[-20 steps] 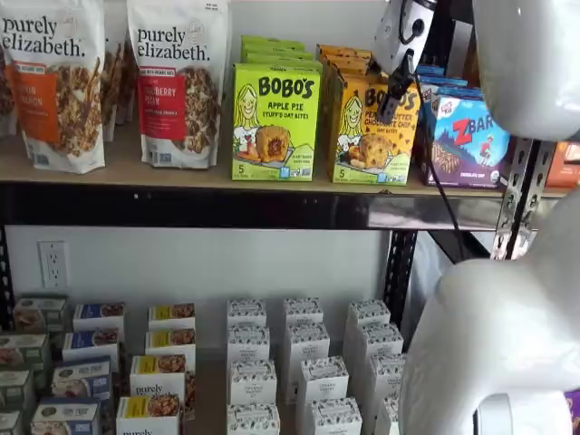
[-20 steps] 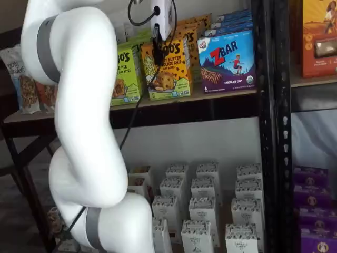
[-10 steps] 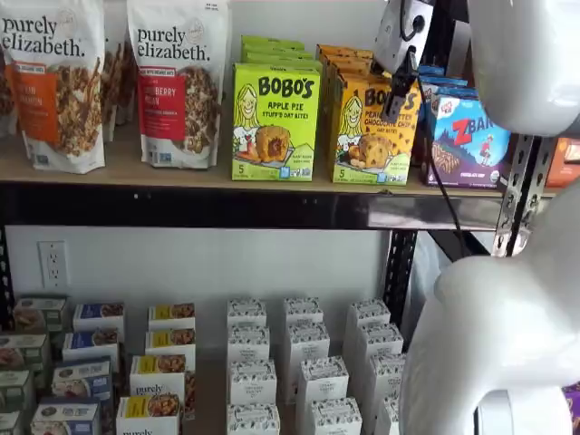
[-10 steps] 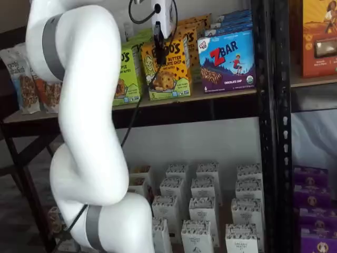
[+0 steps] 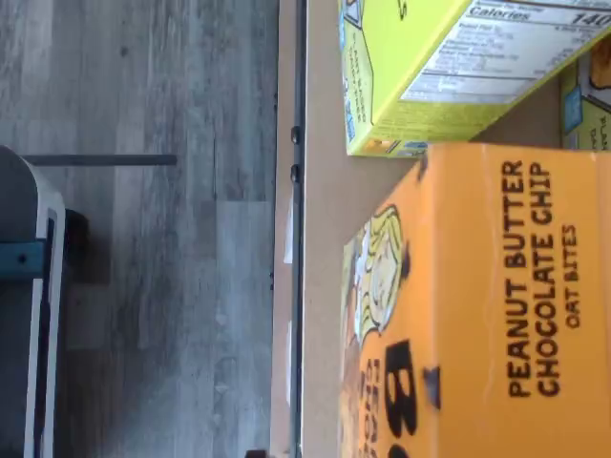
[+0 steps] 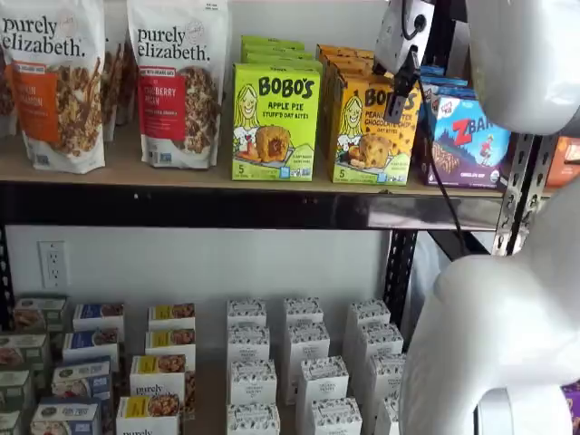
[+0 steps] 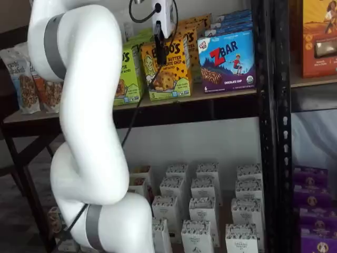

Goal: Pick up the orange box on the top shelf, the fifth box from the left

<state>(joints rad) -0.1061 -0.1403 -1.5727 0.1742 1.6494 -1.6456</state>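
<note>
We're lined up but haven't grabbed yet: the gripper (image 6: pixel 396 98), fingers spread wide and empty, hangs just before the orange box (image 6: pixel 372 132), which sits untouched on the top shelf (image 6: pixel 127 172) between green and blue boxes.

Arm: white xArm (image 7: pixel 84 116) with grey joint bands, rising in a bent column and reaching up to top-shelf height; in a shelf view its bulky white links (image 6: pixel 507 317) fill the near side.
Gripper: white body with black fingers, gripper (image 6: pixel 396 101) pointing down; also seen at gripper (image 7: pixel 158 45).
Fingers: side-on, 1 dark shape, gap not visible.
Cable: black, hanging beside the gripper.
</note>
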